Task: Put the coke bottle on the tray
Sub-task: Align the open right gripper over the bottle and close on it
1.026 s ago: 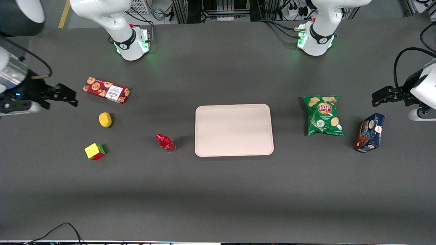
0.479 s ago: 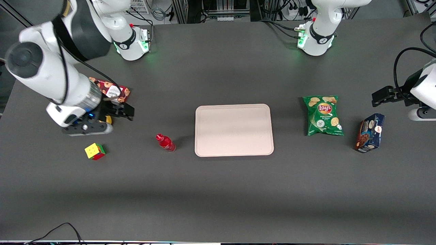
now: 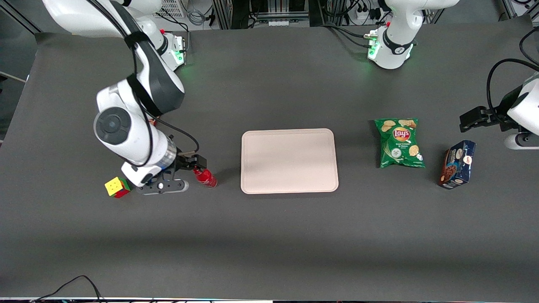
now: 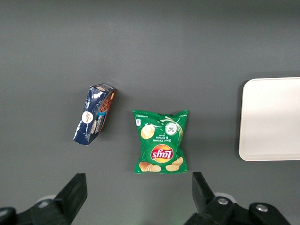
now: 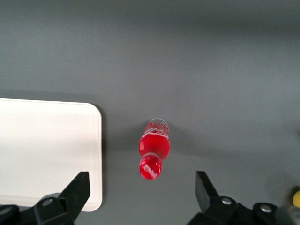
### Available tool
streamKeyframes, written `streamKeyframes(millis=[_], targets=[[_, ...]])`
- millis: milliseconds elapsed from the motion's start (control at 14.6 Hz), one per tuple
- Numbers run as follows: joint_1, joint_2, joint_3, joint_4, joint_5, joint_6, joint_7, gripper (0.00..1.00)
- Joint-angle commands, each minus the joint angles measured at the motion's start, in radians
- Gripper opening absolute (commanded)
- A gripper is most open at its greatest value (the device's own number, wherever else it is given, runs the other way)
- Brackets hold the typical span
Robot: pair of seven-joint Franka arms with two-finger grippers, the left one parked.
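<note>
Since half a second ago, my right arm has swung across from beside the cookie box and lemon toward the table centre, bringing my gripper (image 3: 198, 165) directly above the bottle's cap. Nothing else on the table has shifted.

Largest item: the flat, pale pinkish-beige rectangular tray (image 3: 289, 160) with a raised rim. It lies bare, so the target surface is unobstructed.

Next: the small red coke bottle (image 3: 205, 176) with red cap and clear lower part. It stands upright on the dark table mat just beside the tray, at the tray's 9 o'clock in the front view, not touching it. In the wrist view the coke bottle (image 5: 153, 154) lies centred between my fingers (image 5: 77, 190), which are spread well apart with nothing held. This alignment, I judge, prepares a vertical descent so both fingers straddle the neck.

Smallest: a multicoloured cube (image 3: 117, 187) at the gripper's 9 o'clock, clear of the path.
</note>
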Motion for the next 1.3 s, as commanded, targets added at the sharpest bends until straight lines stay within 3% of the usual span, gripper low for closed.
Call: streamKeyframes(millis=[0,137,821,1231], targets=[[0.004,0.049,0.008,-0.034,-0.035,0.091,0.03,1.0],[0.002,0.051,0.008,-0.1,-0.036,0.162,0.029,1.0],[-0.007,0.025,0.008,-0.2,-0.036,0.196,0.029,1.0],[-0.005,0.008,0.008,-0.21,-0.036,0.191,0.03,0.73]])
